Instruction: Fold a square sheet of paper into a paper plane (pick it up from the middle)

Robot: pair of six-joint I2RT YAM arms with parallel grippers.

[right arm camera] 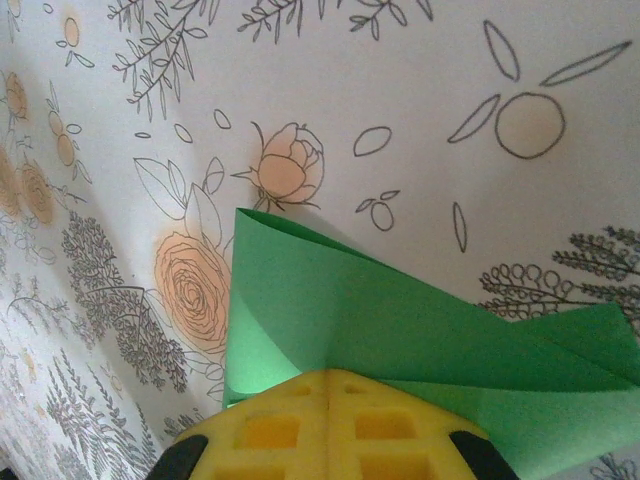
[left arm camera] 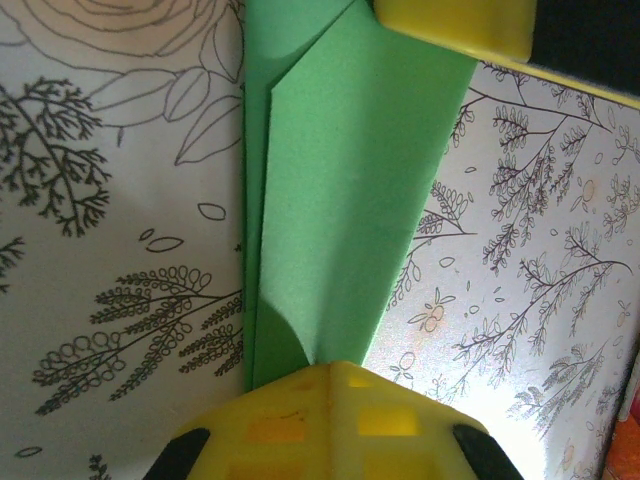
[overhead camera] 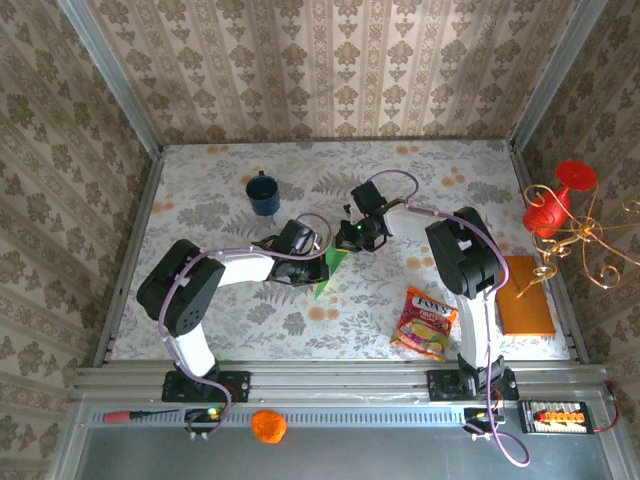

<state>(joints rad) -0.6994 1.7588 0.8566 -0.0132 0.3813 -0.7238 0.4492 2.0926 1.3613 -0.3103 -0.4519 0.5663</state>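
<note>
The square sheet of paper (overhead camera: 330, 272) is bright green and folded into a long, narrow, layered shape, held just above the flowered tablecloth at mid-table. My left gripper (overhead camera: 312, 262) is shut on its near end, and my right gripper (overhead camera: 347, 243) is shut on its far end. In the left wrist view the closed yellow jaws of the left gripper (left arm camera: 335, 368) pinch the paper (left arm camera: 350, 180), which runs up to the right gripper's yellow finger (left arm camera: 455, 25). In the right wrist view the right gripper (right arm camera: 328, 373) clamps overlapping green flaps (right arm camera: 400, 320).
A blue mug (overhead camera: 264, 194) stands behind the grippers to the left. A colourful snack packet (overhead camera: 425, 322) lies near the right arm's base, with an orange-brown board (overhead camera: 525, 295) at the right edge. A red ornament (overhead camera: 548, 205) on gold wire stands at the far right.
</note>
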